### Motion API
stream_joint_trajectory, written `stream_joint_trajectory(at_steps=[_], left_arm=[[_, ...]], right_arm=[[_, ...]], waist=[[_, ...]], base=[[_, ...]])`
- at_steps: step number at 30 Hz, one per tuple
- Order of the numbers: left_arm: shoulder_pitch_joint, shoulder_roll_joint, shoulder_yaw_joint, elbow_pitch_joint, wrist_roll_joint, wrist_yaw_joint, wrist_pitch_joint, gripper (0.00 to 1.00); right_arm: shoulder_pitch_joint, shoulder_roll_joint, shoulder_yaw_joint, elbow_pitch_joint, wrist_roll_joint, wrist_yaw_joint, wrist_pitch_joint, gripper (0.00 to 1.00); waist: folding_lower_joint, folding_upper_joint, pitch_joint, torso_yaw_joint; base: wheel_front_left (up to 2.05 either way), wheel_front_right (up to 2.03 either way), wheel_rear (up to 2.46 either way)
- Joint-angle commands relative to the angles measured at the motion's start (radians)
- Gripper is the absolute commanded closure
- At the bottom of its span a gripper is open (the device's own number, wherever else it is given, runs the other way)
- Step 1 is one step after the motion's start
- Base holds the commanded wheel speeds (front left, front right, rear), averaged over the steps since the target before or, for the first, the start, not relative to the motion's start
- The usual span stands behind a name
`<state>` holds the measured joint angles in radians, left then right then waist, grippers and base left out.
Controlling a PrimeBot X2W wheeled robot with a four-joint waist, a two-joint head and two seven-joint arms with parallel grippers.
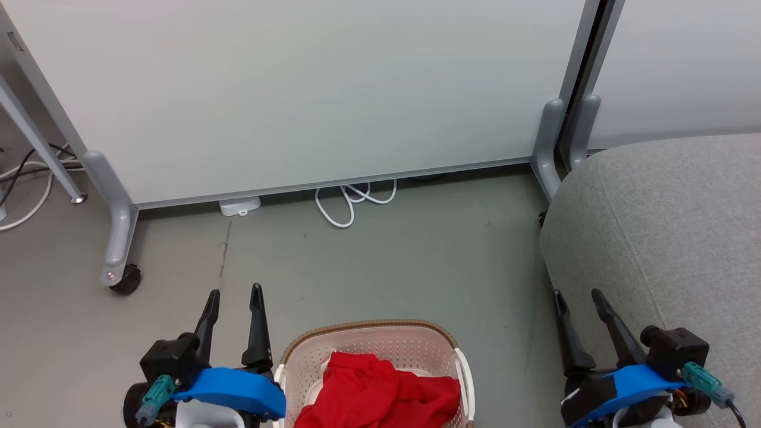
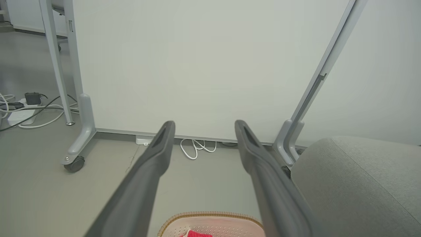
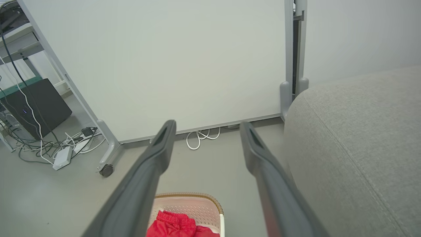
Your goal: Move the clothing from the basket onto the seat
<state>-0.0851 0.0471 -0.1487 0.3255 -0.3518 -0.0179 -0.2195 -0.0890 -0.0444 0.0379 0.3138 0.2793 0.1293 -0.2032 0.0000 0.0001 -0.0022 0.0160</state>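
Clothing (image 1: 380, 395) bunched in the basket (image 1: 392, 348), maybe one piece; front cropped

Open from above into the basket (image 1: 368, 351), down to the red clothing (image 1: 380, 395). Free over the grey floor (image 1: 380, 261) ahead and to the left. Blocked farther ahead by the wheeled partition panel (image 1: 297, 89), white cable loop (image 1: 348, 205) at its foot, caster (image 1: 126, 279) at far left. Hemmed on the right by the grey sofa (image 1: 666, 238), narrow floor strip between.
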Motion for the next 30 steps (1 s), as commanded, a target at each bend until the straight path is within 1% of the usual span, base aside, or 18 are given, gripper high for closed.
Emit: stream_joint_trajectory(at_steps=[1,23,30], left_arm=[[-0.016,0.004,-0.005,-0.003,0.022,0.004,-0.01,0.0],[-0.006,0.005,-0.012,-0.007,0.126,0.021,-0.048,0.0],[-0.005,0.004,-0.008,-0.005,0.113,0.021,-0.047,0.0]], right_arm=[[-0.014,-0.008,-0.005,-0.002,-0.029,0.002,-0.006,0.0],[-0.008,-0.009,-0.008,-0.012,-0.163,0.002,-0.03,0.0],[-0.007,-0.009,-0.006,-0.008,-0.148,0.002,-0.029,0.0]], waist=[[0.0,-0.0001,0.001,0.0],[0.0,-0.0001,0.004,0.001],[0.0,-0.0001,0.004,0.002]], base=[[0.0,0.0,0.0],[0.0,0.0,0.0],[0.0,0.0,0.0]])
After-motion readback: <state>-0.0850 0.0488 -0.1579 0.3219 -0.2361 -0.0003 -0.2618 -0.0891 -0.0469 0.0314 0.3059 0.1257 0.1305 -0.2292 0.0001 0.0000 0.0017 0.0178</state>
